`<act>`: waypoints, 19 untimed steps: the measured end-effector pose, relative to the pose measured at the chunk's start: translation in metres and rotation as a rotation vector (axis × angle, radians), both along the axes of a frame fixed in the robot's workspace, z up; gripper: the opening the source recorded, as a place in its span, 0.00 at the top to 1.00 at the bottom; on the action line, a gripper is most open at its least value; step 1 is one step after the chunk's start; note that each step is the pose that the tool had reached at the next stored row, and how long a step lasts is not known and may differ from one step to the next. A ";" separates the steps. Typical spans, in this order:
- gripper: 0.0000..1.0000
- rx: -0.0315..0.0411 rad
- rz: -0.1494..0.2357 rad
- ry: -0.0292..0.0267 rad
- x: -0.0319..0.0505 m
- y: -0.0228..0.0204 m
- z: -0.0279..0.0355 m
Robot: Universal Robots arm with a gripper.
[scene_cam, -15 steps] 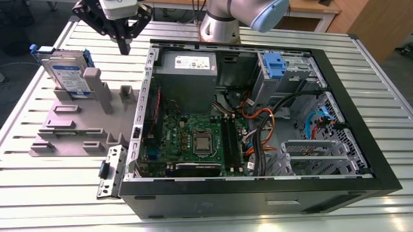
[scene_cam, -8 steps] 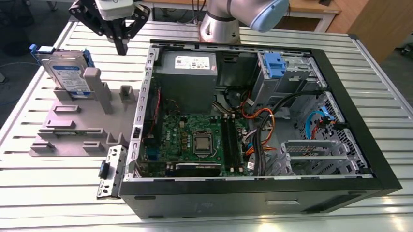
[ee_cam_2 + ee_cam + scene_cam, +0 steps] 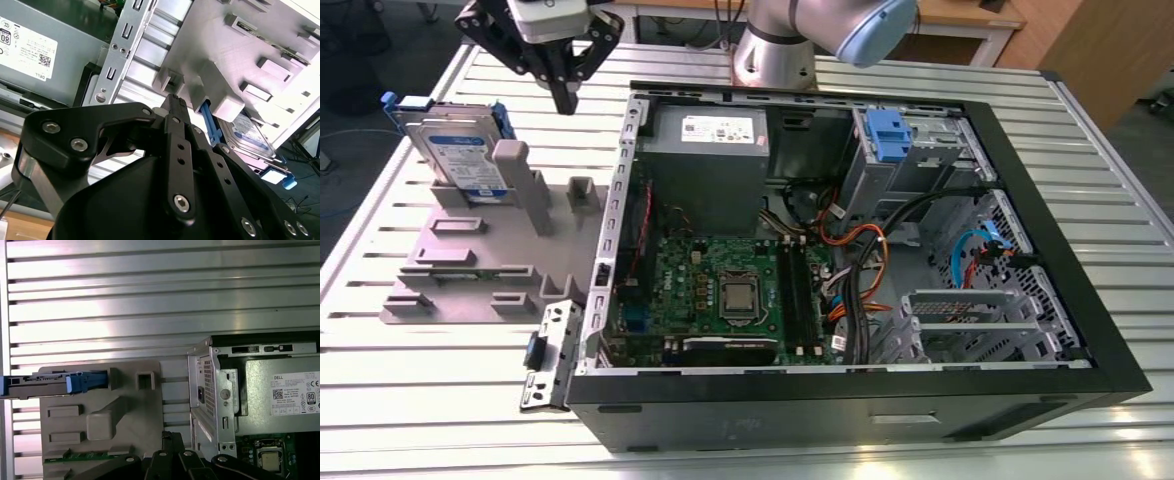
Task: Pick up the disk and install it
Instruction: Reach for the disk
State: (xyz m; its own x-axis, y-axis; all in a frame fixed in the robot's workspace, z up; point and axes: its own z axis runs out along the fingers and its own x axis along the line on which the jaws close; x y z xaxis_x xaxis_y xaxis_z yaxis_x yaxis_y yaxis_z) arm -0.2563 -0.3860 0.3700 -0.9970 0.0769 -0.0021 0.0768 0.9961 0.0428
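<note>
We see a ribbed table (image 3: 400, 400) of bright, smooth metal, a holder (image 3: 467, 262) of matt grey plastic, the disk (image 3: 460, 150) in silvery metal edged with glossy blue plastic, and the gripper (image 3: 567, 100) in matt black

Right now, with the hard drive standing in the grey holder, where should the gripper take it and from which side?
I'd take the hard drive by its two flat faces near the upper end, coming down from above. It stands on edge, and the grey holder's posts cover its lower part, leaving the top open.
</note>
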 end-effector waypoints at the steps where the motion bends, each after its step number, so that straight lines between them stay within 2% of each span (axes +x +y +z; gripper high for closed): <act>1: 0.89 0.0000 0.000 0.0003 -0.0007 0.0000 -0.0002; 12: 0.89 0.0000 0.000 0.0058 -0.0078 0.0000 -0.0016; 16: 0.89 0.0000 0.000 0.0099 -0.0102 0.0000 -0.0022; 19: 0.89 0.0000 0.000 0.0100 -0.0102 0.0000 -0.0022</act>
